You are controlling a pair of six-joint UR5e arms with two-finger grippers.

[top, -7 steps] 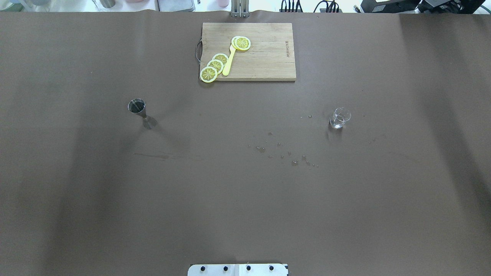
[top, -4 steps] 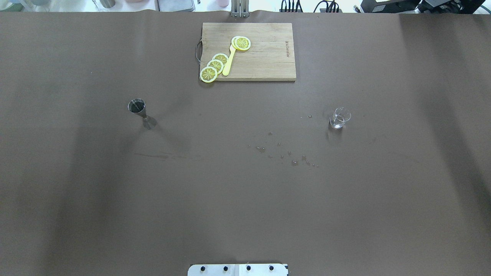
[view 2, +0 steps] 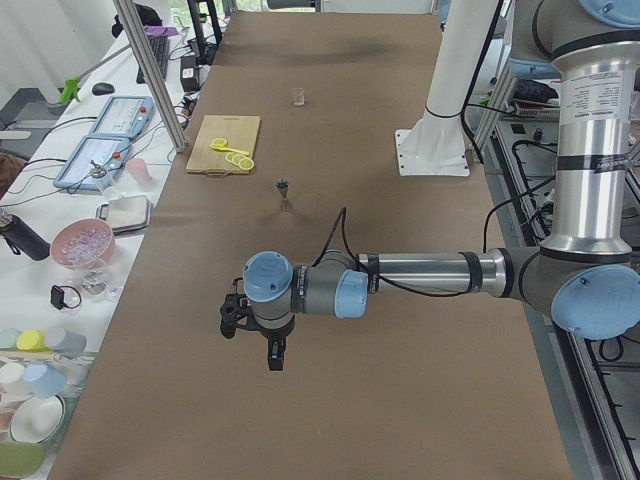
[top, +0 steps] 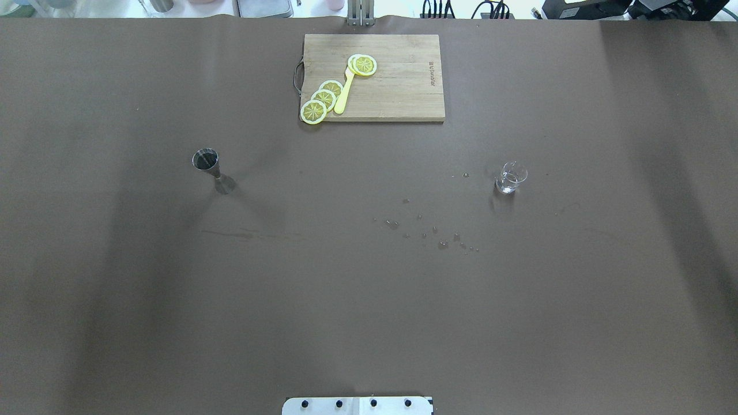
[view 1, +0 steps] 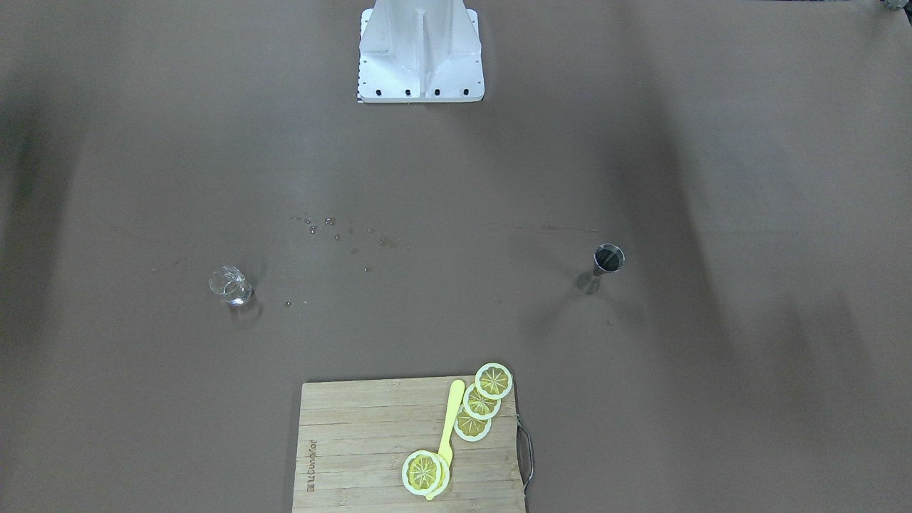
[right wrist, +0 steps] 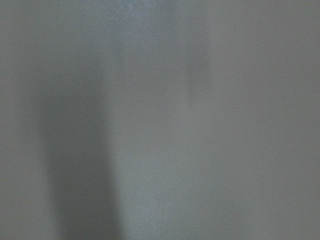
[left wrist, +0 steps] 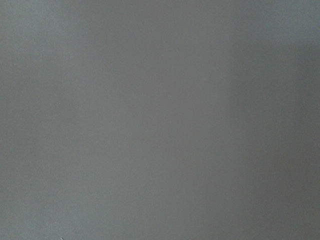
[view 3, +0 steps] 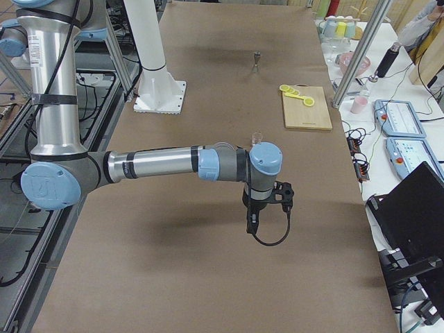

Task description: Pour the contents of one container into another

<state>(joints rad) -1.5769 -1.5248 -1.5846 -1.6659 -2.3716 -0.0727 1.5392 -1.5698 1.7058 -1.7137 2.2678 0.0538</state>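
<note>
A steel jigger (top: pixel 206 160) (view 1: pixel 609 258) stands upright on the brown table, on the robot's left side. A small clear glass beaker (top: pixel 511 177) (view 1: pixel 229 285) with a little liquid stands upright on the robot's right side. Neither gripper shows in the overhead or front views. The left gripper (view 2: pixel 255 335) hangs over bare table at the near end of the left side view, far from the jigger (view 2: pixel 285 187). The right gripper (view 3: pixel 267 211) hangs likewise in the right side view, nearer than the beaker (view 3: pixel 257 138). I cannot tell whether either is open or shut. Both wrist views show only blank table.
A wooden cutting board (top: pixel 398 80) with lemon slices (top: pixel 323 98) and a yellow plastic knife (top: pixel 344 95) lies at the table's far middle. Spilled drops (top: pixel 426 230) dot the centre. The robot's white base (view 1: pixel 420 50) stands at the near edge. Side benches hold bowls and devices.
</note>
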